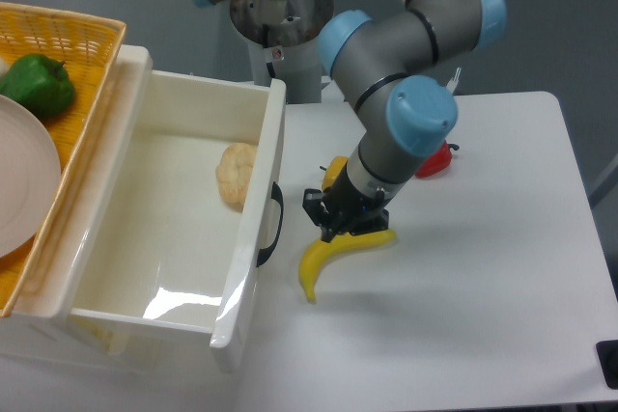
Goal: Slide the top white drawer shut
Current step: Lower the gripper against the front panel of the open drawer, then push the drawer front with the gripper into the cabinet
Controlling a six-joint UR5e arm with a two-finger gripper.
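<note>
The top white drawer [174, 238] stands pulled far out of the cabinet toward the right, with its black arched handle [274, 225] on the front face. A pale bread roll [237, 175] lies inside it. My gripper [333, 216] hangs well above the table just right of the handle, above the upper end of a yellow banana [333, 253]. Its black fingers point toward the drawer front with a small gap to the handle. The jaws are shut.
A yellow pepper [335, 171] lies partly hidden behind the wrist. A red object [436, 159] peeks out behind the arm. A yellow wicker basket [68, 55] on the cabinet holds a green pepper [37, 84] and a white plate [24, 185].
</note>
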